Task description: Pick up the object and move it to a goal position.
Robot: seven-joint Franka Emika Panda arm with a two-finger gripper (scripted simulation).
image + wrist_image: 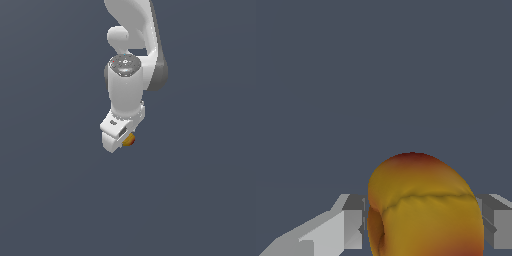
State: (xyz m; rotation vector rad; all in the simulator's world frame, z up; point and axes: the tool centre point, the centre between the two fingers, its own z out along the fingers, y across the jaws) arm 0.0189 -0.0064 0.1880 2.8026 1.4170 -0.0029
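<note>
A flat, featureless slate-blue ground fills both views from edge to edge; there is no seam, wall, or shadow line to tell surface from backdrop, so whether this is a bench or a floor cannot be told.

In the exterior view the white arm [131, 45] comes down from the top of the picture, and the gripper [121, 138] hangs at its lower end, near the middle of the picture. The ball [129, 140] peeks out at the gripper's lower edge on the exterior view's right, only a small orange-yellow part of it showing past the white housing.

The wrist view shows the ball [423, 205] large and close, orange-yellow with a red patch on its crown and a dark crease running across it. It sits between the two grey fingers [353, 220], one on each side, their inner faces right against its skin. The jaws are clamped on the ball.
</note>
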